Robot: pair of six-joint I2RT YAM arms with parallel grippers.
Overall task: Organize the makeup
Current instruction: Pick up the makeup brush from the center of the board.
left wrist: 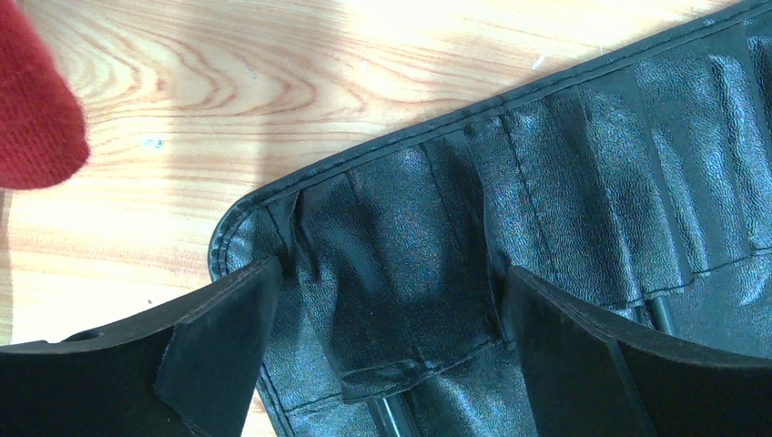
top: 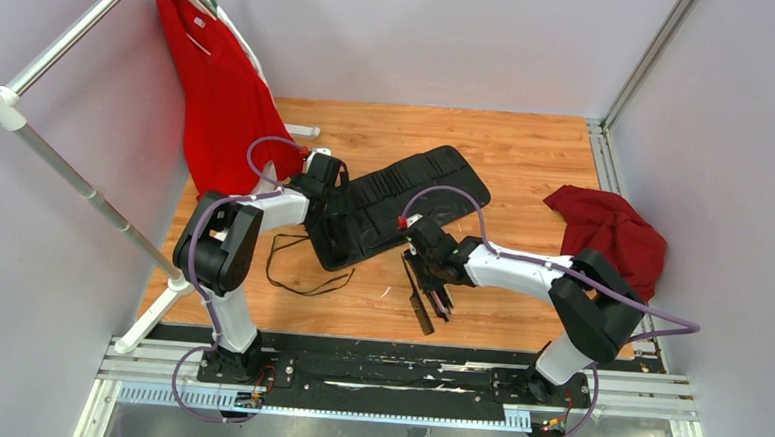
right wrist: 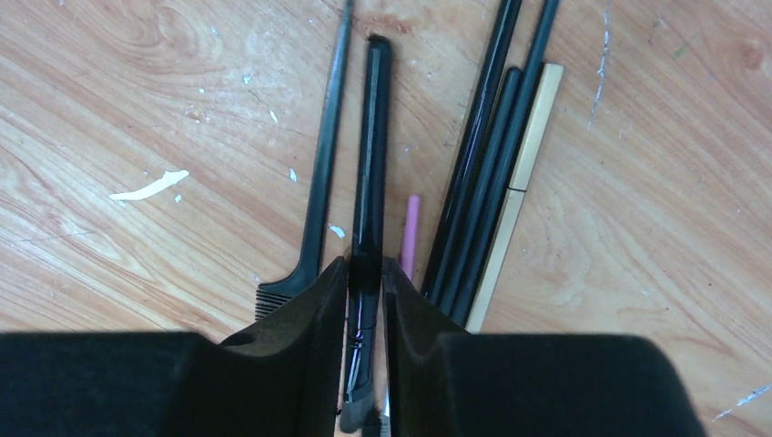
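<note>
R hand (right wrist: 366,278) pinched narrow on black brush (right wrist: 373,146); lift straight, don't drag other brushes (right wrist: 482,182). L hand (left wrist: 390,305) wide open, empty, over case (left wrist: 583,164) pocket.

The top camera looks down from behind the 2 arm bases (top: 231,363) over the whole table (top: 527,146), while each wrist camera peers close past its own fingers (left wrist: 218,355), left at the case (left wrist: 564,182) corner, right at a brush (right wrist: 369,164), both spots also in the top view.
</note>
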